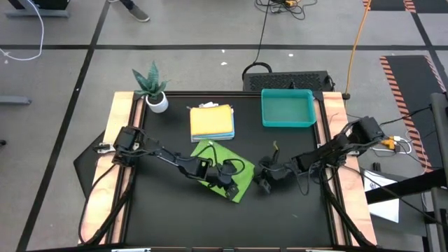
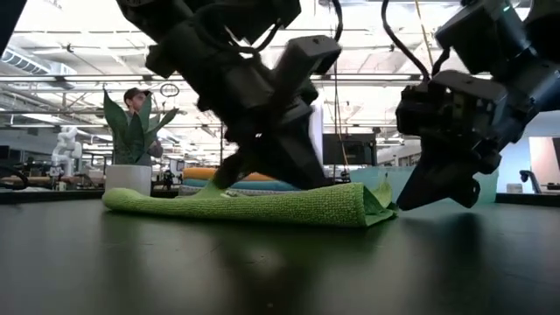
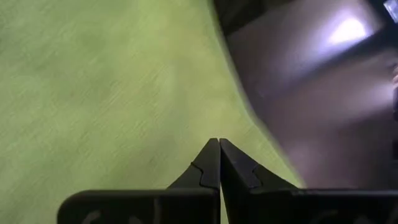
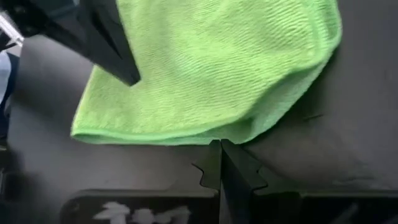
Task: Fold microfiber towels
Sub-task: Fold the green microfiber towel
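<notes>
- Left gripper, frame centre: fingers pressed together, tips on the folded green towel.
- Right gripper, right of centre: pressed together, just beside towel edge.

No readable text, label, brand, number or sign appears in any of the four views. At the lower left of the right wrist view, pale marks show on the dark gripper body, but they are too blurred to read. At the right edge of the high view, a strip of red and black hazard striping runs across the floor; it is a pattern only, with no lettering.
</notes>
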`<state>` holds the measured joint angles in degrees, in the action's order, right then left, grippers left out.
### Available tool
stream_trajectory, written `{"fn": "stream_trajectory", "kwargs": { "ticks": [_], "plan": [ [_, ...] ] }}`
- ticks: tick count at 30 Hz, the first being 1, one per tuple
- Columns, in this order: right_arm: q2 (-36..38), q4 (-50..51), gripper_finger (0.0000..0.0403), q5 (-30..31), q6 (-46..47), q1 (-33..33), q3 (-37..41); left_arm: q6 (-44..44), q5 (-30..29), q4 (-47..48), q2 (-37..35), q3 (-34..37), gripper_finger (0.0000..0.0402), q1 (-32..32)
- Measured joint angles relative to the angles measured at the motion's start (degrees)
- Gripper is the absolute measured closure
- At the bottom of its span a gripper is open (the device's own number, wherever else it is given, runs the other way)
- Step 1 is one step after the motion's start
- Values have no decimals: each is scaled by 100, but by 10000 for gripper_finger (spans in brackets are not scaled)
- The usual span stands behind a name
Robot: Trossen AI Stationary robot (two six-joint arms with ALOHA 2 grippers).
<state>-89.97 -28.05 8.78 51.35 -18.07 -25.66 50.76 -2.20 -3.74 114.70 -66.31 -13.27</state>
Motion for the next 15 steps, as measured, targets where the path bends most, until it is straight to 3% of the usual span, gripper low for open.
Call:
{"fn": "stream_trajectory", "kwargs": {
  "ticks": [15],
  "plan": [
    [-20, 28, 403, 44, 273, 435, 1, -71, -37, 75, -32, 11, 400, -6]
  ]
}}
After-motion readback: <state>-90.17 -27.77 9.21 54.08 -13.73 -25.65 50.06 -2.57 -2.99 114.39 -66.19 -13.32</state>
